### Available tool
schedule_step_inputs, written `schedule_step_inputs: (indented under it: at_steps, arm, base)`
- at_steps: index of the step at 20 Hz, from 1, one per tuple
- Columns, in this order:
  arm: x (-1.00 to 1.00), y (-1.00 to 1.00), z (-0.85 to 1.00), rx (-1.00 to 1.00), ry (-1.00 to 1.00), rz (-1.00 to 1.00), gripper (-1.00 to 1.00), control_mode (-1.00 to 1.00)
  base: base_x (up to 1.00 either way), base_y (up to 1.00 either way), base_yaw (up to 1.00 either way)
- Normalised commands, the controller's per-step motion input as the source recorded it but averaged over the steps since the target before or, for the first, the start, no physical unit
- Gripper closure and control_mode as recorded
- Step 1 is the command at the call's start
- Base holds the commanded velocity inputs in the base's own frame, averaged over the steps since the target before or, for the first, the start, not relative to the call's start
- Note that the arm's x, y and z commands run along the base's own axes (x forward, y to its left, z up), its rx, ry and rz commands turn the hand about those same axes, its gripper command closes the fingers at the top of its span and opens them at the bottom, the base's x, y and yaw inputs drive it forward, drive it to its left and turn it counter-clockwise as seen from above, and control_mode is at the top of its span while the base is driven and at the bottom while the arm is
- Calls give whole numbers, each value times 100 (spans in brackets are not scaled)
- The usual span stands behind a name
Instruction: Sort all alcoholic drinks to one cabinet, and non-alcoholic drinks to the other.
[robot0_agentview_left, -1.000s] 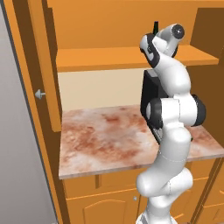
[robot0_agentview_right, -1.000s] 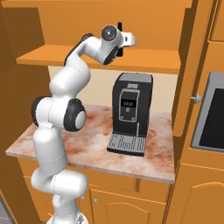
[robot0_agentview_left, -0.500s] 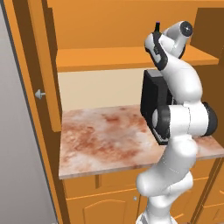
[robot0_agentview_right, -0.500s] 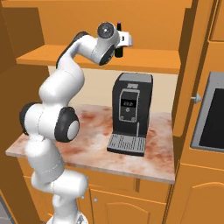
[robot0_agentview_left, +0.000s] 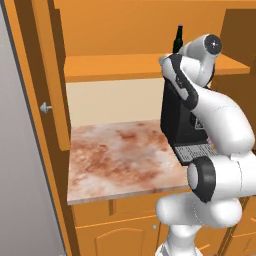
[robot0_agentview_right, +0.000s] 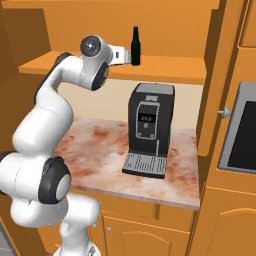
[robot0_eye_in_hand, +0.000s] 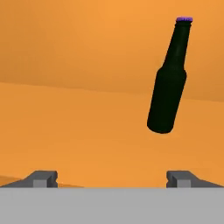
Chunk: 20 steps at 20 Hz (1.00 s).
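Note:
One alcoholic drink, a slim dark green-black bottle with a purple cap (robot0_agentview_right: 135, 46) (robot0_agentview_left: 178, 39), stands upright on the open cabinet's shelf (robot0_agentview_right: 170, 67). In the hand view this bottle (robot0_eye_in_hand: 168, 83) is up and to the right, leaning in the picture, well beyond the fingertips (robot0_eye_in_hand: 43, 177). My gripper (robot0_agentview_right: 125, 56) (robot0_eye_in_hand: 111, 177) hovers just left of the bottle at shelf height. It is open, its jaws are wide apart, and nothing is between them. No non-alcoholic drinks are in view.
A black coffee machine (robot0_agentview_right: 147, 130) (robot0_agentview_left: 182, 120) stands on the marbled counter (robot0_agentview_left: 115, 160) under the shelf. Open cabinet doors hang at the left (robot0_agentview_left: 50, 75) and at the right (robot0_agentview_right: 215, 80). A dark oven front (robot0_agentview_right: 245, 135) sits far right.
The hand has drawn back from the dark bottle, which stays standing on the shelf. The arm's elbow has swung lower and outward.

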Motion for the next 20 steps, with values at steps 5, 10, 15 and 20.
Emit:
schedule_step_inputs:
  at_steps: [5,10,15,20]
  arm:
    - [-100,66,-27,0,10,-8,-100,-100]
    - [-100,44,-20,0,24,-12,-100,-100]
    - [-100,6,-13,0,39,-10,-100,-100]
    - [-92,-6,-48,0,33,-3,-100,-100]
  base:
    - [0,0,0]
    - [0,0,0]
    - [0,0,0]
    - [0,0,0]
